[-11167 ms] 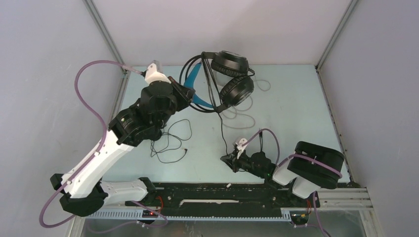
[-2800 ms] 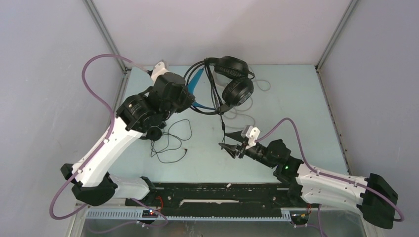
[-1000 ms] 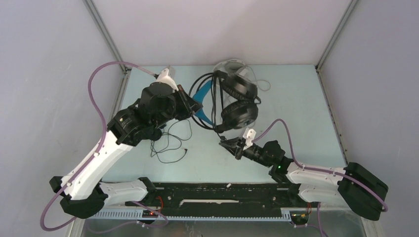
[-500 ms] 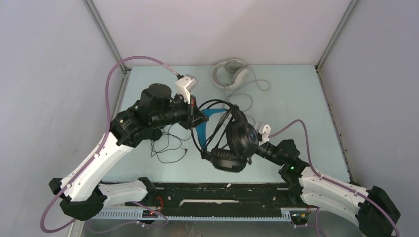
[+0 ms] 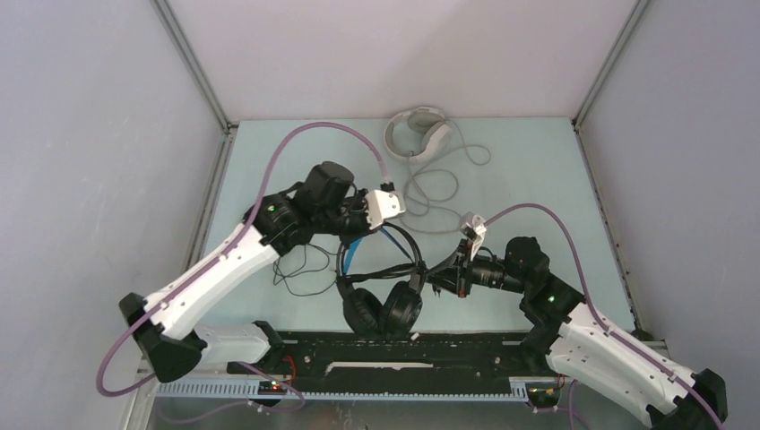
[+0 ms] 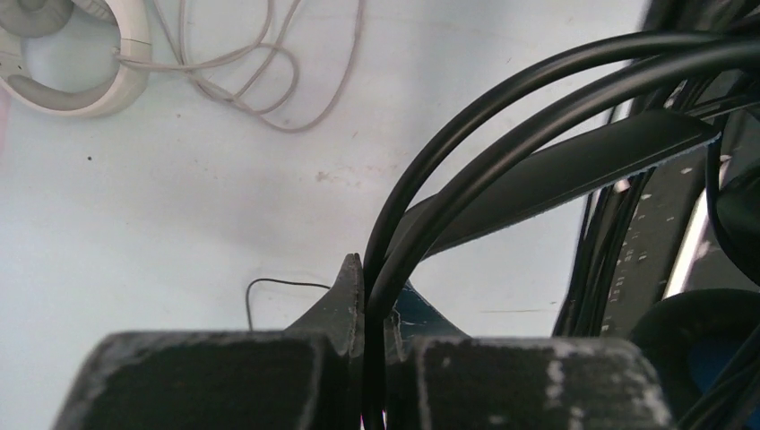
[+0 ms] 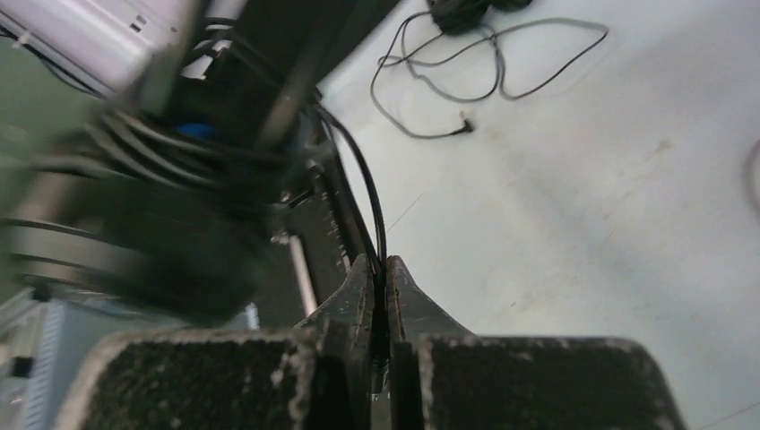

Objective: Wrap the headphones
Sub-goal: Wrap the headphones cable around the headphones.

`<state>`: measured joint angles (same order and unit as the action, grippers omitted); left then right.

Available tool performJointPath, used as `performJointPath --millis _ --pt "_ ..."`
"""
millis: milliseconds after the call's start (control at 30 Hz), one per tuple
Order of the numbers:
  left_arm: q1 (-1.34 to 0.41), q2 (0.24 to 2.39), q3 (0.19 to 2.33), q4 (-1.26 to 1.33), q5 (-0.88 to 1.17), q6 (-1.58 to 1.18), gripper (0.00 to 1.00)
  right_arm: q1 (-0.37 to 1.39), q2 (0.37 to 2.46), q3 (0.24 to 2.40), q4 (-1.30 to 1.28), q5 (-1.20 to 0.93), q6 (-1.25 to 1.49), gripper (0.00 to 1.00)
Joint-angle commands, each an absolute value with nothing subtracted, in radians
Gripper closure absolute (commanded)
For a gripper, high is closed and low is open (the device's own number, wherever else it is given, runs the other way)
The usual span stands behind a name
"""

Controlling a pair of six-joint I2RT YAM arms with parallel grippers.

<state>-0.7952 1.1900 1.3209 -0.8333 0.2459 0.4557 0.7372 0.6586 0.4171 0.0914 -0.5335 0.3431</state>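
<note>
The big black headphones (image 5: 384,309) have swung from the back of the tabletop (image 5: 538,197) to its near edge. The right pincer (image 5: 437,281) pinches their cord (image 7: 372,210) tight. The left pincer (image 5: 366,231) squeezes the headband (image 6: 502,98). That swing probably loops more cord round. The white headphones (image 5: 417,133) lie far back, cord loose.

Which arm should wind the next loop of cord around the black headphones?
Probably right: the right fingers are shut on the cord beside the black headphones, free to wind, while the left fingers clamp the headband as an anchor.
</note>
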Motion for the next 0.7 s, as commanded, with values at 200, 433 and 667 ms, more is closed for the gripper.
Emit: performJointPath --millis 200,433,667 --pt "-0.796 1.286 1.271 -0.785 0.091 0.820 1.00 0.672 0.658 0.538 -0.211 -0.610 0.577 1.00" --pt "-0.800 1.380 1.256 -0.743 0.103 0.954 1.00 0.625 0.689 0.538 -0.272 -0.582 0.593 1.00" --pt "-0.828 1.525 1.271 -0.682 0.097 1.028 1.00 0.587 0.697 0.508 -0.321 -0.486 0.543 1.00"
